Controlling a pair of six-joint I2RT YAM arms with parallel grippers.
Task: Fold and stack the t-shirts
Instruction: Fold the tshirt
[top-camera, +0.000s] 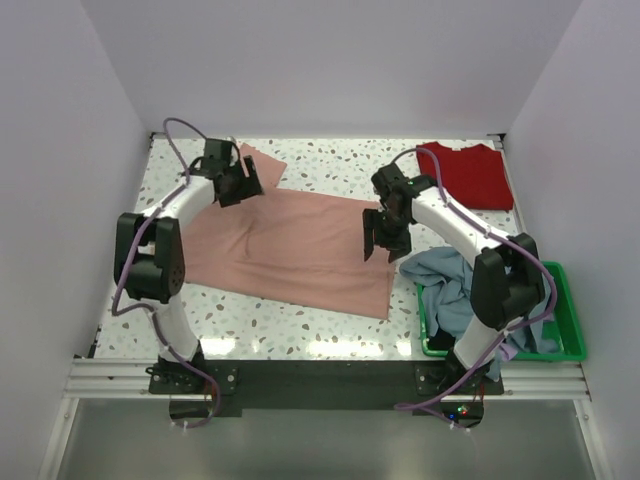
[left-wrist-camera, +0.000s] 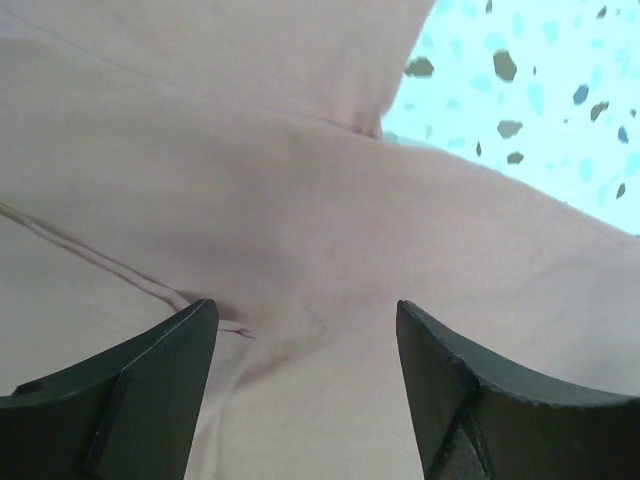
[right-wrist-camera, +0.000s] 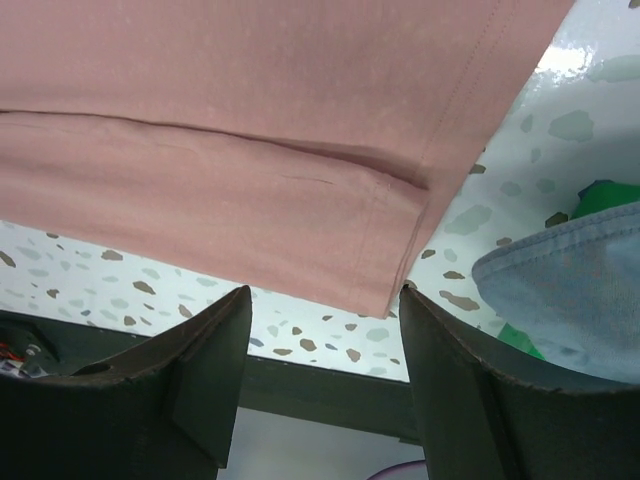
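Note:
A salmon-pink t-shirt (top-camera: 290, 245) lies spread on the speckled table, one sleeve pointing to the back left. My left gripper (top-camera: 240, 186) is open just above its back-left part near the sleeve; the left wrist view shows pink cloth (left-wrist-camera: 300, 230) between the open fingers. My right gripper (top-camera: 384, 236) is open above the shirt's right edge; the right wrist view shows its hem corner (right-wrist-camera: 390, 290). A deep red shirt (top-camera: 468, 172) lies folded at the back right. A light blue-grey shirt (top-camera: 445, 275) spills from the basket.
A green plastic basket (top-camera: 565, 330) stands at the front right with shirts in it. White walls close the table on the left, back and right. A dark rail (top-camera: 320, 375) runs along the near edge.

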